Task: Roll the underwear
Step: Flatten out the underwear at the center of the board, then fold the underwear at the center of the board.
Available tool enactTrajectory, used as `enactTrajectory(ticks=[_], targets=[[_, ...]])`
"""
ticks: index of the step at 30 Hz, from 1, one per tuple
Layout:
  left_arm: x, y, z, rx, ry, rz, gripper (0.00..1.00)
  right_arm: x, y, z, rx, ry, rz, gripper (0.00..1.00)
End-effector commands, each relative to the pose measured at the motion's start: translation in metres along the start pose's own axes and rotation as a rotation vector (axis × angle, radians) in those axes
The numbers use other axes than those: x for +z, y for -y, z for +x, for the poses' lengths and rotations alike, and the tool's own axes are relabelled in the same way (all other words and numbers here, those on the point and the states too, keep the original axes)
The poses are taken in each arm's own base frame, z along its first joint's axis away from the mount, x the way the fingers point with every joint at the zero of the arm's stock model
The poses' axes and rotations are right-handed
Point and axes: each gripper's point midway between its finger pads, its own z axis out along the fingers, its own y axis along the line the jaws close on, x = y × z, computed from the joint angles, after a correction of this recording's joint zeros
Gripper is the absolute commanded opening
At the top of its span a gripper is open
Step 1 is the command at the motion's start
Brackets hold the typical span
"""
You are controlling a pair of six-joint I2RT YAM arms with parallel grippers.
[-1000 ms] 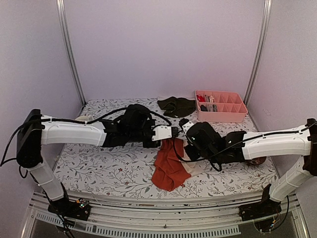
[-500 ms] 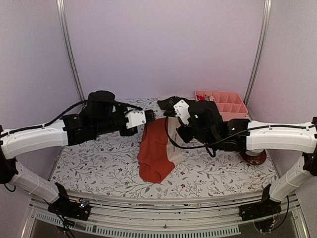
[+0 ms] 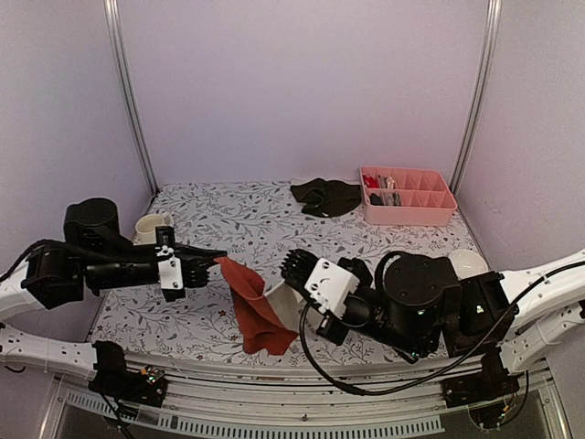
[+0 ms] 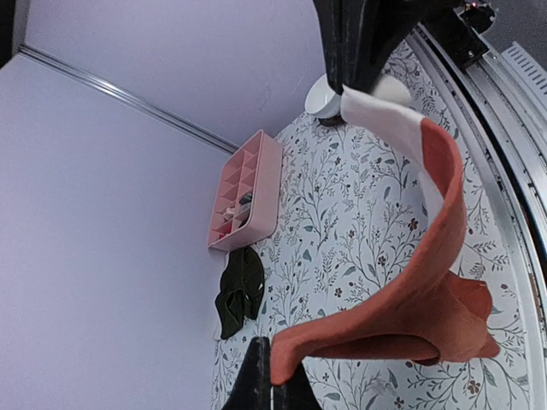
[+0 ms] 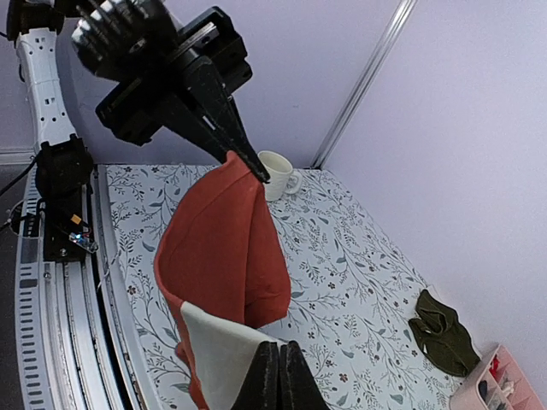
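The rust-red underwear (image 3: 254, 306) hangs stretched in the air between both grippers, over the near part of the table. My left gripper (image 3: 219, 261) is shut on its red corner (image 4: 286, 359). My right gripper (image 3: 294, 282) is shut on its whitish end (image 5: 224, 352); the jaws (image 5: 275, 366) show pressed together there. The red cloth (image 5: 218, 248) sags in a loop between the two grips, its lower fold near the table's front edge. A dark olive underwear (image 3: 326, 196) lies crumpled at the back of the table, also in the left wrist view (image 4: 239, 290) and the right wrist view (image 5: 443, 331).
A pink divided tray (image 3: 430, 212) stands at the back right. A white mug (image 3: 151, 226) sits at the left edge. A white bowl (image 3: 468, 262) is behind the right arm. The metal front rail (image 3: 274, 407) runs just below the hanging cloth.
Both arms have drawn back toward the near edge and to the left, carrying the rust-red underwear with them. It now hangs higher and nearer the front than half a second ago.
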Motion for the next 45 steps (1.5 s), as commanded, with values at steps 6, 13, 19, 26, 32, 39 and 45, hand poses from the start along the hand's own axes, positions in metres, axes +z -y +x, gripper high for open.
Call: enactTrajectory(ticks=[6,13,19,26,32,39,45], targets=[[-0.019,-0.002,0.019,-0.018,-0.047,-0.115,0.00,0.034,0.062,0.010,0.031,-0.092,0.350,0.02],[0.037,-0.003,0.112,-0.031,-0.321,-0.088,0.00,0.105,0.142,0.104,0.111,-0.317,0.480,0.02],[0.114,-0.025,0.222,-0.057,-0.582,-0.076,0.00,0.177,0.206,0.208,0.087,-0.542,0.609,0.01],[0.176,-0.037,0.298,-0.082,-0.754,-0.104,0.00,0.230,0.270,0.235,0.072,-0.491,0.679,0.01],[0.186,-0.050,0.306,-0.081,-0.771,-0.145,0.00,0.246,0.293,0.257,0.043,-0.491,0.644,0.02],[0.186,-0.043,0.279,-0.060,-0.696,-0.064,0.00,0.222,0.289,0.252,0.005,-0.442,0.571,0.02],[0.187,-0.019,0.243,-0.057,-0.638,0.068,0.00,0.201,0.278,0.246,-0.065,-0.436,0.455,0.02]])
